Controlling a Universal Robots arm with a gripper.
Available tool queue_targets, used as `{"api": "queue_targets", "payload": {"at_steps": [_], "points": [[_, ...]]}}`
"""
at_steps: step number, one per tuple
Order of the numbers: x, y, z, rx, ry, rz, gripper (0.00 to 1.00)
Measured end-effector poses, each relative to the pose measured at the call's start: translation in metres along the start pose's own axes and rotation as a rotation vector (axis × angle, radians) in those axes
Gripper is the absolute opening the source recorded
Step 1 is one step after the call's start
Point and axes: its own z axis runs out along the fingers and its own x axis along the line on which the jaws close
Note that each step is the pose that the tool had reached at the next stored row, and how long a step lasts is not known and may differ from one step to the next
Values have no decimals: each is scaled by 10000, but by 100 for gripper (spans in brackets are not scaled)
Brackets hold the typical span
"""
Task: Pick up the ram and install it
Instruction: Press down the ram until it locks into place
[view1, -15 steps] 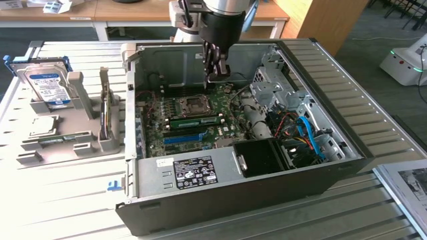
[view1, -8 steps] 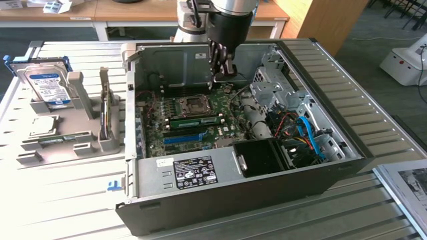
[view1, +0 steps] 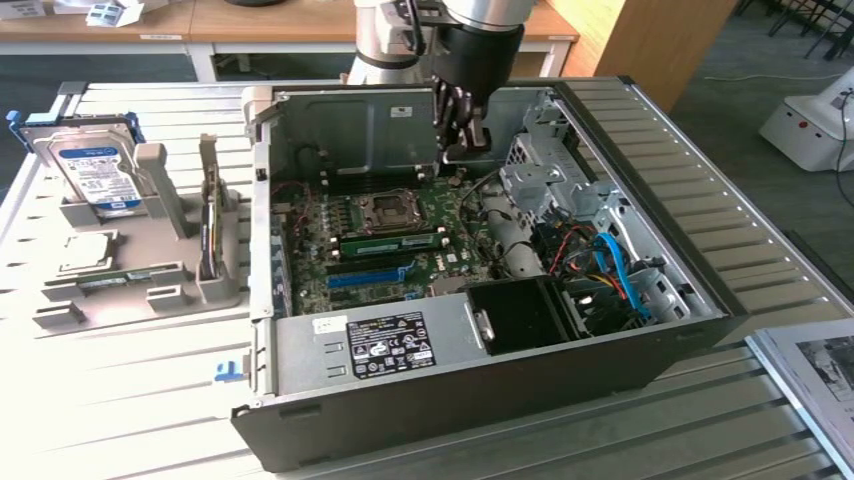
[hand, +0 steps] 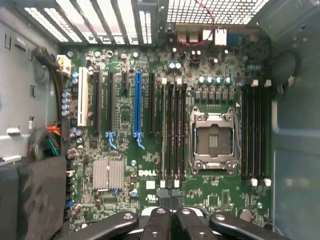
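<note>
My gripper (view1: 461, 150) hangs inside the open computer case (view1: 667, 330), above the back of the motherboard (view1: 374, 250). Its black fingers (hand: 159, 222) are pressed together with nothing between them. A long thin green ram stick (view1: 390, 241) lies along the memory slots, just in front of the empty processor socket (view1: 390, 208). In the wrist view the dark memory slots (hand: 173, 132) run beside the processor socket (hand: 214, 140), directly beyond my gripper (hand: 172, 217). I cannot tell there whether a stick sits in them.
On the exterior view's left stands a grey parts holder (view1: 147, 270) with a blue-labelled hard drive (view1: 91, 172), a square silver chip (view1: 80, 250) and a short green strip (view1: 114, 279). Inside the case are a black fan shroud (view1: 527, 315) and blue cables (view1: 621, 270).
</note>
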Motion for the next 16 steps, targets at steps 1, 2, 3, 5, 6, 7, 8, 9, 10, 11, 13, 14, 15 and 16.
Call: {"api": "queue_targets", "payload": {"at_steps": [1,2,3,5,6,7,8,9,10,11,13,14,15,16], "points": [[0,-17,-1,0,0,0,10],[0,-33,-1,0,0,0,10],[-1,-48,-2,0,0,1,10],[-1,-75,-2,0,-1,0,10],[-1,-84,-2,0,-1,1,10],[-1,-87,-3,0,0,1,10],[-1,-87,-3,-1,0,1,10],[-1,-87,-3,-1,1,1,10],[-1,-87,-3,0,0,1,10],[-1,-87,-3,0,0,1,10],[0,-87,-3,-1,2,1,10],[-1,-87,-1,-1,1,1,10],[-1,-87,2,0,0,1,10],[-1,-88,6,0,-1,1,10]]}}
